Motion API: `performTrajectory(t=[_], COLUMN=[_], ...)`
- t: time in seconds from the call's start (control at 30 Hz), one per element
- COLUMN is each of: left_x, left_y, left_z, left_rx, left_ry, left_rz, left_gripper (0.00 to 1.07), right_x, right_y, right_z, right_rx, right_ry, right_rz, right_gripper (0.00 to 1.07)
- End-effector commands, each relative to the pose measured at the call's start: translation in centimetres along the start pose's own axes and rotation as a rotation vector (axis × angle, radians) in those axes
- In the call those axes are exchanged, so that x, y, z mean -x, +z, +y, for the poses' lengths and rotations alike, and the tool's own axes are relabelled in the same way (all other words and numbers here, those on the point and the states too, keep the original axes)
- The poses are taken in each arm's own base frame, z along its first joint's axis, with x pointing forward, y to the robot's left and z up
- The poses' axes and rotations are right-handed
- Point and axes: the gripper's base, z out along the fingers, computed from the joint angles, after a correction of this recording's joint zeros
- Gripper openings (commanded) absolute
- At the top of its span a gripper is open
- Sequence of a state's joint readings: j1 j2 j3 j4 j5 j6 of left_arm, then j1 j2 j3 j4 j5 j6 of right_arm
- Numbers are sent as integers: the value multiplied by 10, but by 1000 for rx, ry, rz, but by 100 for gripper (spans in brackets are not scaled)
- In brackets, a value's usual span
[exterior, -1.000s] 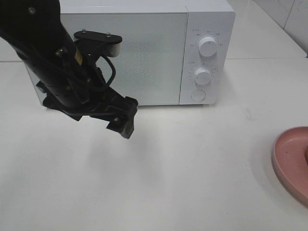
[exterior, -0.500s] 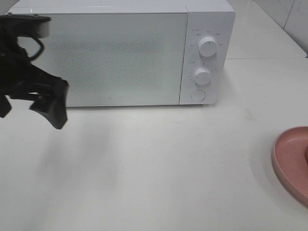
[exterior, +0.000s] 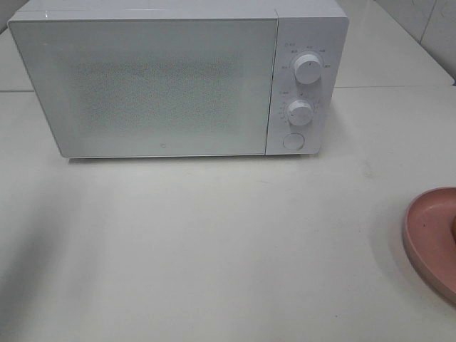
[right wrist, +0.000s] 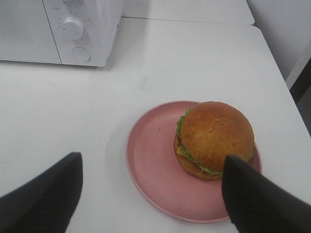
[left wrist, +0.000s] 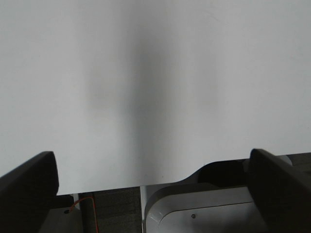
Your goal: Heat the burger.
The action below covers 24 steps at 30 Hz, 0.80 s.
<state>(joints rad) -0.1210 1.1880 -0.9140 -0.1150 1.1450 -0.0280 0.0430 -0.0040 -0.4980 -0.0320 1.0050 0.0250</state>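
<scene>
white tabletop [exterior: 214,242] across the whole high view, matte, evenly lit, soft shadow at its left edge. white microwave [exterior: 178,78] at the back, door shut, two round dials [exterior: 308,69] above a round button [exterior: 292,141]. pale tiled wall [exterior: 427,21] at far right. past the table edge in the left wrist view, dark floor [left wrist: 116,208] and a grey base [left wrist: 204,213].

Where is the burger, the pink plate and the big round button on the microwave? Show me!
burger [right wrist: 215,133], right wrist view, top of the bun.
pink plate [right wrist: 150,160], right wrist view, bare inside beside the burger.
round button [exterior: 292,141], exterior high view, its middle, below two knobs.
</scene>
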Motion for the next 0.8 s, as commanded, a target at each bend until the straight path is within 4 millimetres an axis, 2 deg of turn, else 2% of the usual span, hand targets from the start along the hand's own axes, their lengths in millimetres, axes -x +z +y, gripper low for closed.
performTrajectory(t=[0.03,0.1,0.13,0.2,0.3,0.4,0.53,0.57,0.67,0.8], left_x=[-15,-40,-40,-58,-64,-90,-101,-111,-115,-127], left_y=[-1,-5,-5,-4,-3,0,4,7,7,-7], left_z=[3,6,6,8,9,11,12,13,13,13], left_rx=[15,33,33,36,36,33,31,29,29,24], left_ry=[8,17,17,20,21,24,25,27,26,38], left_rz=[1,-26,-26,-45,-54,-113,-160,-191,-195,-311], left_gripper=[98,98,98,98,98,98,98,98,98,98], right_x=[-1,-1,-1,-1,-1,-1,-1,-1,-1,-1], right_y=[-3,-3,-3,-3,-3,-3,-3,-3,-3,-3], right_z=[0,0,0,0,0,0,0,0,0,0], right_rx=[-7,-7,-7,-7,-7,-7,-7,-7,-7,-7], right_ry=[1,1,1,1,1,1,1,1,1,1], right_rz=[-37,-37,-37,-37,-37,-37,-37,-37,-37,-37], right_gripper=[76,76,76,76,76,76,76,76,76,76])
